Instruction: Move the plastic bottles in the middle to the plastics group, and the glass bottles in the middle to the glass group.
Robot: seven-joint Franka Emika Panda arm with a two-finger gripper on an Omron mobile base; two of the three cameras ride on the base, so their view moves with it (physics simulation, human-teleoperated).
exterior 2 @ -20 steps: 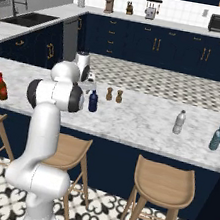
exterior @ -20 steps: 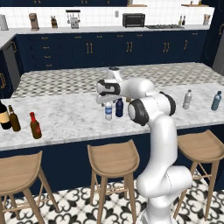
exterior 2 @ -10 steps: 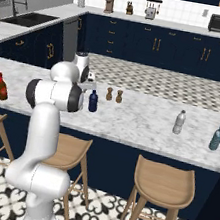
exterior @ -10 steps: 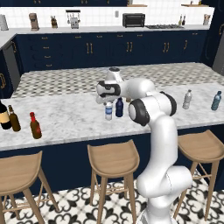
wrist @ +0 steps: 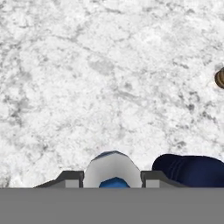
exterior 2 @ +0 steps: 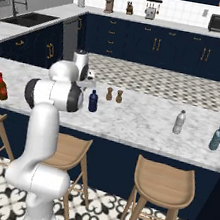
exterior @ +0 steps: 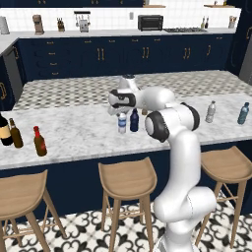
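The clear water bottle (wrist: 113,168) is lifted just off the marble counter (exterior: 83,130), clasped between the gripper's (wrist: 112,178) fingers (wrist: 70,178), the navy bottle (exterior: 134,120) just beside it. The reddish-brown bottle (exterior: 39,141) stands far left near the wine bottle (exterior: 5,130).

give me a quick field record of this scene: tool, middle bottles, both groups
tool: over the clear water bottle with blue cap and blue label, one fingertip either side; grip closed
beside it: dark navy narrow-necked bottle
plastics group: greyish-clear bottle and teal-blue bottle, at the robot's right on the white marble counter
glass group: dark wine bottle, amber-brown bottle
near glass group: reddish-brown red-capped bottle
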